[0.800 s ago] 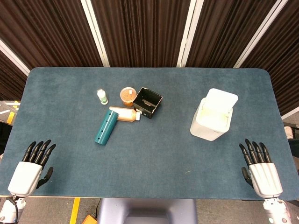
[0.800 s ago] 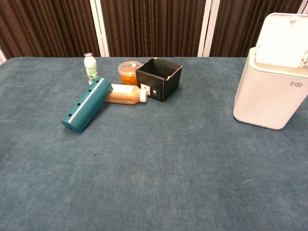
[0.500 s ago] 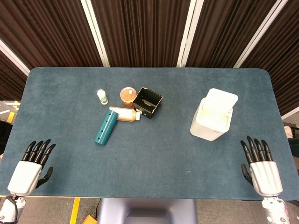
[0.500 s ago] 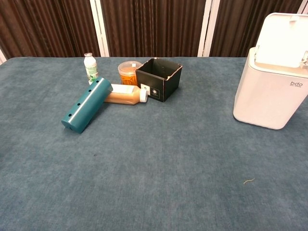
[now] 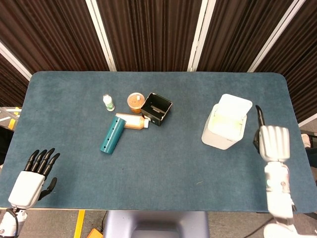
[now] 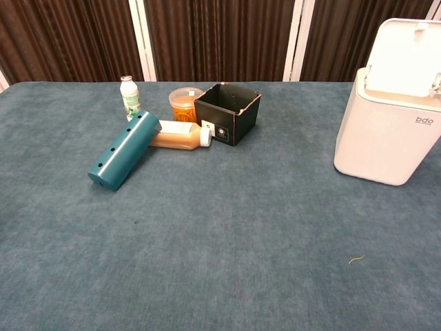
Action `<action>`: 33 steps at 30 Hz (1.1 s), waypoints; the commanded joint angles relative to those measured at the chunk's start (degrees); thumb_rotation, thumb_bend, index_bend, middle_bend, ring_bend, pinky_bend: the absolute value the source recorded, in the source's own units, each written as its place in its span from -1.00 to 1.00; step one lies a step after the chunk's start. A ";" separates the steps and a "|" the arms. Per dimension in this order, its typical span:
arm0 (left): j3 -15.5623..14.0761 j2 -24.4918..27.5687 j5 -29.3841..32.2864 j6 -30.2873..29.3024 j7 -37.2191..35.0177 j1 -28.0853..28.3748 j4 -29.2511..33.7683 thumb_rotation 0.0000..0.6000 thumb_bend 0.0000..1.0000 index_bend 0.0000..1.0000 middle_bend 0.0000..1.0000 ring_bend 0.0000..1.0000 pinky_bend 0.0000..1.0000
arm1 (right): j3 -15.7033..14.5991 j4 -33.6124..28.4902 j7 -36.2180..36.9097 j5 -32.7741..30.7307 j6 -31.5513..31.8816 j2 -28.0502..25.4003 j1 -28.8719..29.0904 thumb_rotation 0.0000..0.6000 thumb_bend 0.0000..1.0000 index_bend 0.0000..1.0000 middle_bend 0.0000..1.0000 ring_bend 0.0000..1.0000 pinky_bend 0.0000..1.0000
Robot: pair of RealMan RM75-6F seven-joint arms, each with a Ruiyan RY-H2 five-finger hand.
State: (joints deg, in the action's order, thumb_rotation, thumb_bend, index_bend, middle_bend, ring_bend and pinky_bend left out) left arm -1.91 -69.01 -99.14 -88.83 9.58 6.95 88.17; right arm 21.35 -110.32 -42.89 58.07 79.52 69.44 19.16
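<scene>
Right hand (image 5: 273, 140) raised just beside the white lidded bin (image 5: 225, 123) near the bench's (image 5: 163, 163) right edge, empty, fingers apparently curled — hard to tell from behind. Left hand (image 5: 30, 179) empty, fingers spread, at the front-left corner. Lifted from the front edge within the last second — any drift inward risks knocking the bin.
</scene>
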 commanded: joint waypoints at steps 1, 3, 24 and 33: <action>-0.07 0.03 -0.05 0.22 0.02 0.10 -0.05 1.00 -0.12 -1.00 -1.00 -1.00 -1.00 | 8.61 -0.93 -11.83 -20.33 -6.66 -0.91 12.34 1.00 1.00 -0.59 1.00 1.00 1.00; -0.17 0.12 -0.13 0.62 -0.32 0.33 -0.17 1.00 -0.11 -1.00 -1.00 -1.00 -1.00 | 8.68 0.69 -12.93 -23.05 -7.24 -0.79 14.41 1.00 1.00 -0.53 1.00 1.00 1.00; -0.22 -0.38 0.99 2.42 0.68 0.96 -0.16 1.00 -0.10 -1.00 -1.00 -1.00 -1.00 | 2.16 11.47 -7.89 -31.44 -12.92 -0.71 21.64 1.00 1.00 -0.34 1.00 1.00 1.00; -0.49 -0.51 0.41 1.83 1.00 0.76 -0.16 1.00 -0.10 -1.00 -1.00 -1.00 -1.00 | -2.07 3.23 -2.81 -26.58 -14.68 -6.81 19.08 1.00 1.00 -0.32 1.00 1.00 1.00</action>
State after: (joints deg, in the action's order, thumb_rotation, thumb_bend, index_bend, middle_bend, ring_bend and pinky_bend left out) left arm -2.39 -69.53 -98.72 -87.00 10.57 7.72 88.02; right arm 20.52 -105.47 -46.51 30.68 65.32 63.95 38.93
